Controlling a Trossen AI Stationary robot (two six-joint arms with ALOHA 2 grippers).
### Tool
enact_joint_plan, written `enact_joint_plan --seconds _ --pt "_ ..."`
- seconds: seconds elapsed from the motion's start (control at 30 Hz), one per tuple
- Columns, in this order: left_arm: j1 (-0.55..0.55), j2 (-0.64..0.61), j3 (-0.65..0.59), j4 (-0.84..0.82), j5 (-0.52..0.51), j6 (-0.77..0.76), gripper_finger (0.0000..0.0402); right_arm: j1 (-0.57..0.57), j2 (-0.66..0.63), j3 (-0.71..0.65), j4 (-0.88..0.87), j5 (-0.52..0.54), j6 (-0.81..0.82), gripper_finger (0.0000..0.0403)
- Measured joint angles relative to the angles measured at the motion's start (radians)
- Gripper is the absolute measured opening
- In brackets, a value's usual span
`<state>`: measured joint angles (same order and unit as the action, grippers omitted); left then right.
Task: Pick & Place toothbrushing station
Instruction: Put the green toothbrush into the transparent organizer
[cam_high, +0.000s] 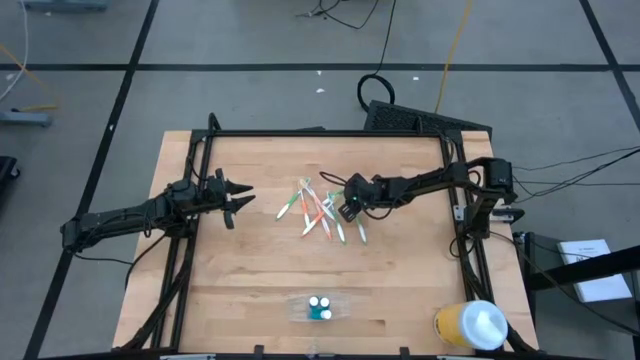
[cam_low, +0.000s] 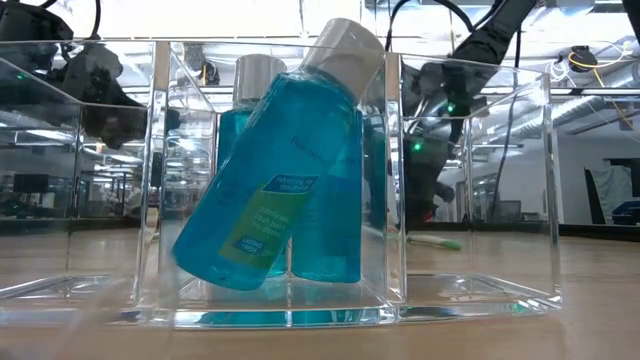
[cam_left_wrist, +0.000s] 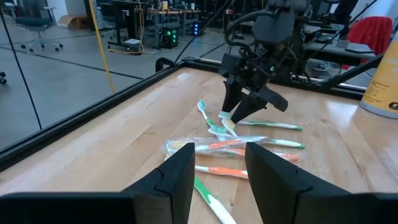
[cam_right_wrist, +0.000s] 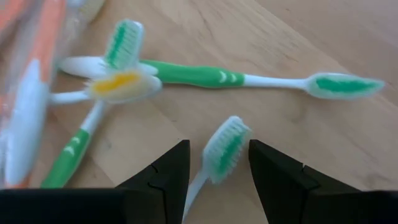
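Observation:
The toothbrushing station (cam_high: 320, 308), a clear plastic holder, stands near the table's front edge on its flat base. In the low view the station (cam_low: 470, 170) holds blue bottles (cam_low: 280, 170), one leaning. Several toothbrushes (cam_high: 318, 208) lie in a loose pile at mid-table. My right gripper (cam_high: 347, 210) hangs open, slanting down over the pile's right side. In its wrist view my right gripper (cam_right_wrist: 219, 146) has a green-bristled brush head (cam_right_wrist: 227, 149) between its spread fingers, with room on both sides. My left gripper (cam_high: 240, 195) waits open at the left, level, pointing at the pile.
A yellow cup with a white lid (cam_high: 472, 325) stands at the table's front right corner. A black frame (cam_high: 320, 132) runs round the table's edges. Bare wood lies between the pile and the station.

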<state>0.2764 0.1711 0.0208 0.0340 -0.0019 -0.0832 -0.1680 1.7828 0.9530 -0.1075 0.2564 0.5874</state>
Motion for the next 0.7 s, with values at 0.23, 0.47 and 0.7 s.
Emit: enact_joint_plan --seconds 0.23,0.47,0.7 --pt "0.0 0.0 0.0 0.0 0.0 0.0 0.0147 -0.003 0.0 -0.011 0.035 -0.041 -0.023 0.0155" --pt "0.0 0.0 0.0 0.0 0.0 0.0 0.0147 -0.004 0.0 -0.011 0.031 -0.042 -0.024 0.0138" --pt "0.0 0.0 0.0 0.0 0.0 0.0 0.0147 -0.004 0.0 -0.011 0.029 -0.042 -0.027 0.0111"
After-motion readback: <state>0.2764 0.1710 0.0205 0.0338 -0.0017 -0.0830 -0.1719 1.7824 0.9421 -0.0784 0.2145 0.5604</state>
